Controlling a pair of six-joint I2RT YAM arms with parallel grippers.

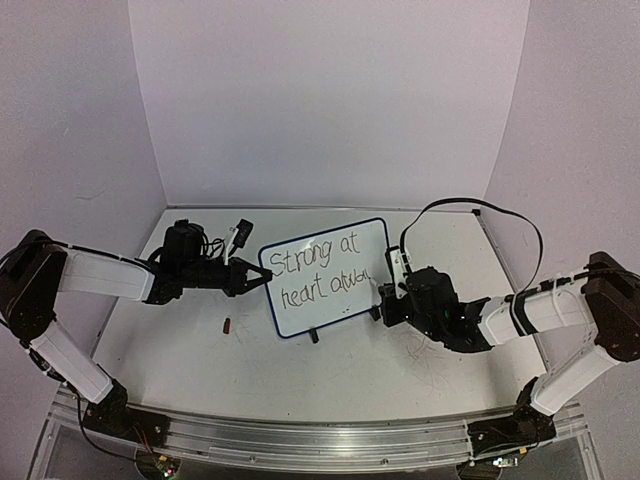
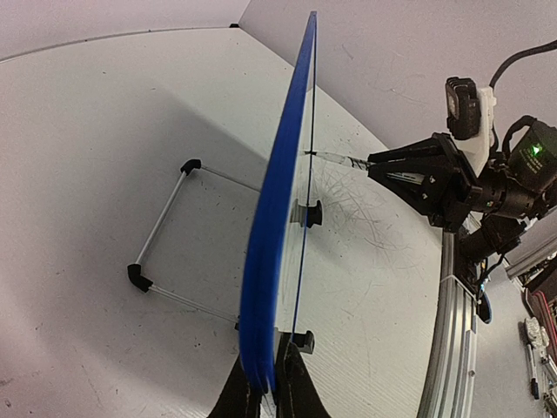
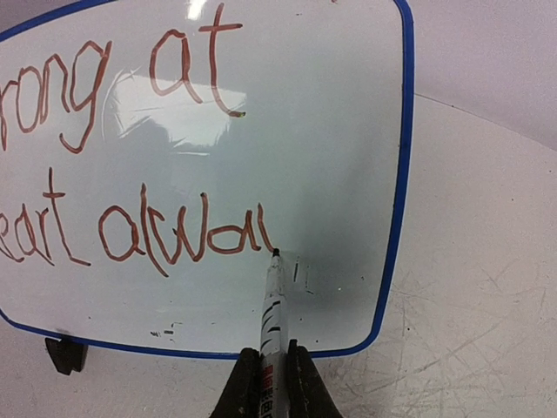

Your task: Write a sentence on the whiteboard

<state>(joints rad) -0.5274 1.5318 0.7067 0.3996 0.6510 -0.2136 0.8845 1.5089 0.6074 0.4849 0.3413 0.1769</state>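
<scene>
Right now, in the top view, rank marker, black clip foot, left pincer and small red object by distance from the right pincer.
1. marker: held in the right pincer, tip on the whiteboard.
2. black clip foot: under the whiteboard's lower edge.
3. left pincer: clamping the whiteboard's left edge.
4. small red object: on the table, farther left.

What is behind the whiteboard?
A thin wire stand with black corner caps rests on the table behind the whiteboard. The top and right wrist views show only the front, which covers the stand there.
</scene>
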